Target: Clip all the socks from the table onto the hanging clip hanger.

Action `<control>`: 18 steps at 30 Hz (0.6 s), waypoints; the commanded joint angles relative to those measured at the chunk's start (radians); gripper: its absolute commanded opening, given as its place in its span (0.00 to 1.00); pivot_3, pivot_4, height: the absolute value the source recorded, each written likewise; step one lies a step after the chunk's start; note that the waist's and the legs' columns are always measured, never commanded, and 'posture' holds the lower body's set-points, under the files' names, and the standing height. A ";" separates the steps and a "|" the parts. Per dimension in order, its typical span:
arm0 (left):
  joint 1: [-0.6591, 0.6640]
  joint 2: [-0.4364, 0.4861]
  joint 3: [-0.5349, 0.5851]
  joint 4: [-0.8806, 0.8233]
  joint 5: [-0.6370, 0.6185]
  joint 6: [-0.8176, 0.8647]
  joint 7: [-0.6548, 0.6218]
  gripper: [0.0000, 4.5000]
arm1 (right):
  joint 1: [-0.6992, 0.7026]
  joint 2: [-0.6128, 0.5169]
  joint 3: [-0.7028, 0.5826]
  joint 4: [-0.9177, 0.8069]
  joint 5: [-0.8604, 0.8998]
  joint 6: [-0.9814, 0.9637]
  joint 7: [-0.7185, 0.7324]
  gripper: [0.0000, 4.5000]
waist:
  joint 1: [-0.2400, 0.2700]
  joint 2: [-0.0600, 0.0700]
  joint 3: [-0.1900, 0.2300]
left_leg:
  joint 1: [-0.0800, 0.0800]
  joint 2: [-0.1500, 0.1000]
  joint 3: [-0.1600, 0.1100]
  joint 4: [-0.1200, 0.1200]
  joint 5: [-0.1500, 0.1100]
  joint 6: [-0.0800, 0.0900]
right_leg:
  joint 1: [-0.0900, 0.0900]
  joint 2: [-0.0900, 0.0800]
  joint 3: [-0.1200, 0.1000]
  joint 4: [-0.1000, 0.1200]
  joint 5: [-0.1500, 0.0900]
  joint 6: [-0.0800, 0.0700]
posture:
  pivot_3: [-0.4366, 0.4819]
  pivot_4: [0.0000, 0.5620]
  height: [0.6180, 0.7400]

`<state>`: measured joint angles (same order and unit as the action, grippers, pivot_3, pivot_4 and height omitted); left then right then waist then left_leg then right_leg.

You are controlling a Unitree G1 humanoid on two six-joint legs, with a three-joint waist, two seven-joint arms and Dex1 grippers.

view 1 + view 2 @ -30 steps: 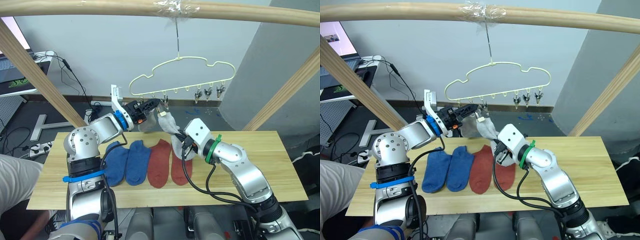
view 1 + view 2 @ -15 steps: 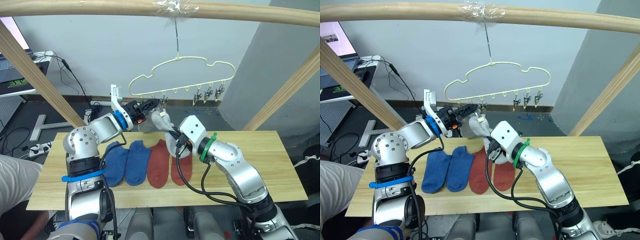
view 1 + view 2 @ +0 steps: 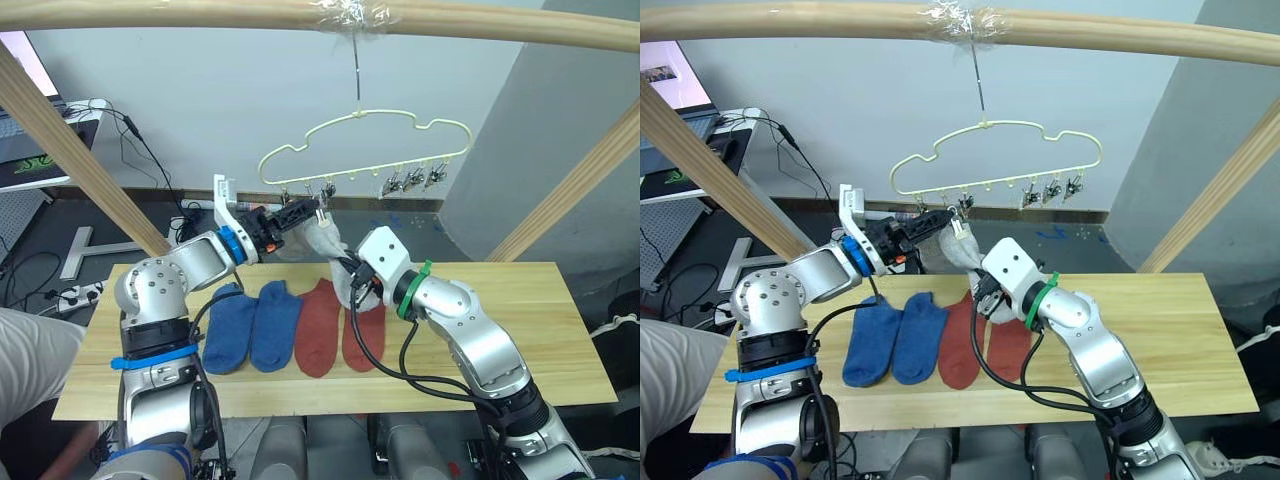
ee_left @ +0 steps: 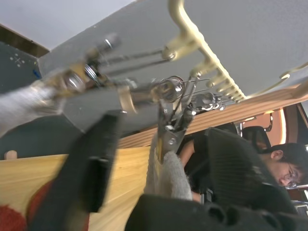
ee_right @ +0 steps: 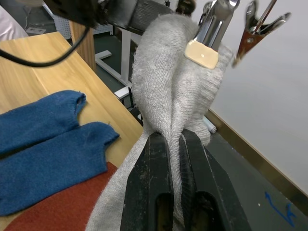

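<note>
Right gripper [image 5: 174, 144], jaws clamped on soft light-grey ankle sock [image 5: 168, 96] at dark metal clip [image 5: 211, 24]; left gripper [image 4: 159, 159] jaws apart, having let go of that clip. Early release risks dropping sock.

Lab: timber frame [image 3: 70, 130], floor cables [image 3: 150, 165], laptop [image 3: 25, 150].

**Colours on the rig**

I see two blue socks [image 3: 248, 322], two rust-red socks [image 3: 340, 325], a light grey sock [image 5: 168, 108], a pale-yellow hanger [image 3: 365, 140] with dark clips, and a light wood-grain bench [image 3: 520, 320].
</note>
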<state>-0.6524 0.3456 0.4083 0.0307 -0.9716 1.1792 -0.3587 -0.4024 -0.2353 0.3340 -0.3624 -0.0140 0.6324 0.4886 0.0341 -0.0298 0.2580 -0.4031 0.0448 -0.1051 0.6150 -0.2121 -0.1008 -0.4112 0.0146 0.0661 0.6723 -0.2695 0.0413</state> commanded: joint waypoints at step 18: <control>0.215 0.209 -0.181 -0.429 0.066 -0.102 -0.066 1.00 | 0.039 0.122 -0.207 0.131 0.303 0.133 -0.001 0.99 | 0.048 0.001 0.000 | -0.001 0.000 0.000 -0.007 0.000 -0.002 | -0.004 -0.001 -0.001 -0.001 -0.002 -0.003 | 0.80 0.38 1.00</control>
<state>-0.4447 0.5644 0.2547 -0.3290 -0.9378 1.1311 -0.4397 -0.3721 -0.1095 0.1449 -0.1826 0.2669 0.7665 0.4826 0.0823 -0.0292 0.2584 -0.4048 0.0450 -0.1048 0.6084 -0.2117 -0.1025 -0.4151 0.0137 0.0651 0.6708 -0.2714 0.0380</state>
